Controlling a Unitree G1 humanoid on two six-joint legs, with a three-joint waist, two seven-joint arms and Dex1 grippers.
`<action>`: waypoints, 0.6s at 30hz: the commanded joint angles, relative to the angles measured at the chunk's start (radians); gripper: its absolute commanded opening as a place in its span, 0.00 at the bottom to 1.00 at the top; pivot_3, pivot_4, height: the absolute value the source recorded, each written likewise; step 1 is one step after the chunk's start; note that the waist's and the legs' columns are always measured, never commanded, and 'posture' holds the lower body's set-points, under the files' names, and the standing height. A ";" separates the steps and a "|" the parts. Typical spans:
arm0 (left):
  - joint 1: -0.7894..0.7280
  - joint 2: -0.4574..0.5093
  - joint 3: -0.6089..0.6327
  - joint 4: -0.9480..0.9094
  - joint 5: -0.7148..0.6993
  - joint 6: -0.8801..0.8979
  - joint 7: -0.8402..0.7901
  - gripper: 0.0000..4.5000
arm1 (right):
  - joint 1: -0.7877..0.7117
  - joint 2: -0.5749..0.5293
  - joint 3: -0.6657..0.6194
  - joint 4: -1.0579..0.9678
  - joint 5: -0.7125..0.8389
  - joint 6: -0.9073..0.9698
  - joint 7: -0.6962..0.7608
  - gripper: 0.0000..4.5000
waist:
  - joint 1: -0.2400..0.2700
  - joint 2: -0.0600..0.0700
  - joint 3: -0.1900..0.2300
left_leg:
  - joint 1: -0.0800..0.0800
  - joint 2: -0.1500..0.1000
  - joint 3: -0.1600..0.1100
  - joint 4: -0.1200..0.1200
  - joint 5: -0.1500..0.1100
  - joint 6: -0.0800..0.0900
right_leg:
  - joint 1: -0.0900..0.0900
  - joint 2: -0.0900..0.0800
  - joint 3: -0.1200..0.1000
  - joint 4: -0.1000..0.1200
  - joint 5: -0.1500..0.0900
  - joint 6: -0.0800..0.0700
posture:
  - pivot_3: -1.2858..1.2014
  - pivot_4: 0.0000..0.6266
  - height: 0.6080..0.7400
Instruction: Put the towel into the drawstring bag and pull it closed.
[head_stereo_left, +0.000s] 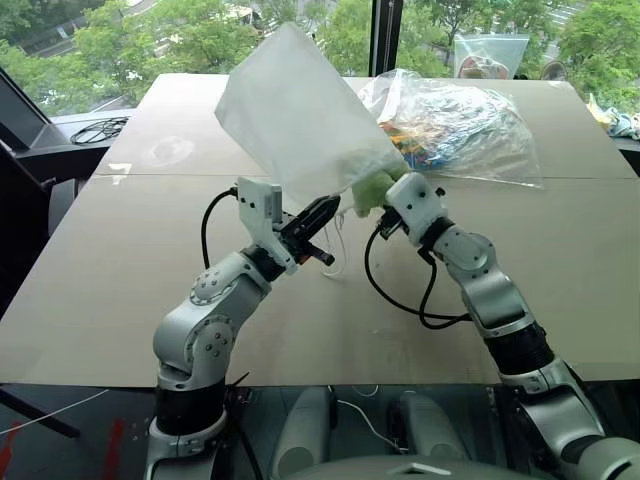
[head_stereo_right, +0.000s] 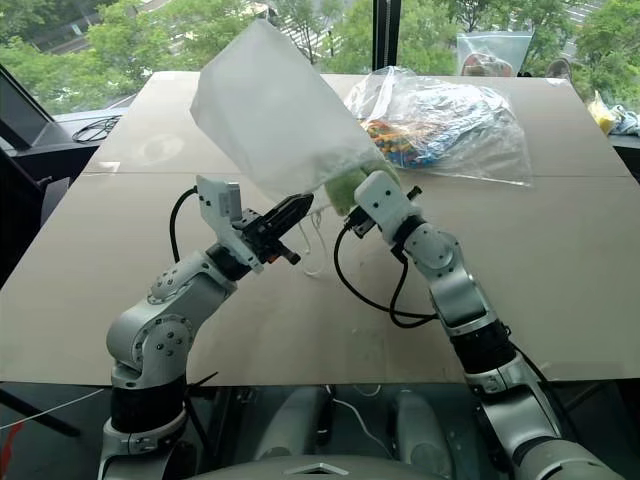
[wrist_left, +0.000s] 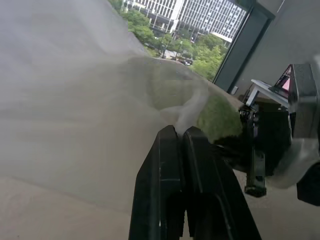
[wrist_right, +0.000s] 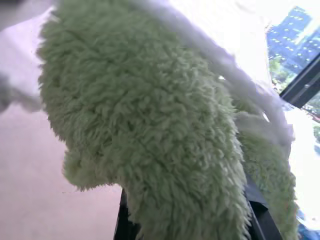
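Note:
The drawstring bag (head_stereo_left: 295, 115), translucent white, is held up above the table and slants up and away to the left, its mouth down at the near right. My left gripper (head_stereo_left: 330, 207) is shut on the rim of that mouth, and in the left wrist view its fingertips (wrist_left: 176, 131) pinch the white hem. The light green fluffy towel (head_stereo_left: 372, 190) sits at the bag's mouth, partly under the fabric. My right gripper (head_stereo_left: 392, 205) is shut on the towel (wrist_right: 150, 125), which hides most of its fingers. White cords (head_stereo_left: 338, 250) dangle below the mouth.
A big clear plastic bag of colourful items (head_stereo_left: 460, 125) lies just behind the right gripper. A small clear zip bag (head_stereo_left: 490, 55) stands at the table's far edge by the window. The beige table (head_stereo_left: 120, 280) spreads out to the left and in front. A black cable coil (head_stereo_left: 100, 130) lies off the left edge.

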 joint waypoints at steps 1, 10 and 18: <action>-0.016 0.003 0.003 -0.031 -0.071 0.024 -0.019 0.00 | 0.029 -0.010 0.092 -0.071 -0.044 -0.144 0.046 0.03 | -0.001 0.000 0.000 | 0.000 0.000 0.000 0.000 0.000 0.000 | 0.000 0.000 0.000 -0.001 0.000 0.000 | 0.52 0.24 1.00; -0.008 -0.016 -0.051 -0.053 -0.117 0.045 -0.018 0.00 | 0.063 0.025 0.098 -0.051 -0.069 -0.174 0.022 0.03 | 0.002 0.000 0.000 | 0.000 0.000 0.001 0.002 0.000 0.000 | 0.001 0.000 0.000 0.000 0.000 0.000 | 0.52 0.24 1.00; 0.010 -0.005 -0.066 -0.083 -0.188 0.080 -0.025 0.00 | 0.048 0.005 0.086 -0.008 -0.064 -0.221 0.078 0.03 | 0.001 0.000 0.000 | 0.002 0.003 0.001 0.002 0.001 -0.002 | 0.000 0.001 0.001 0.006 0.001 -0.002 | 0.52 0.24 1.00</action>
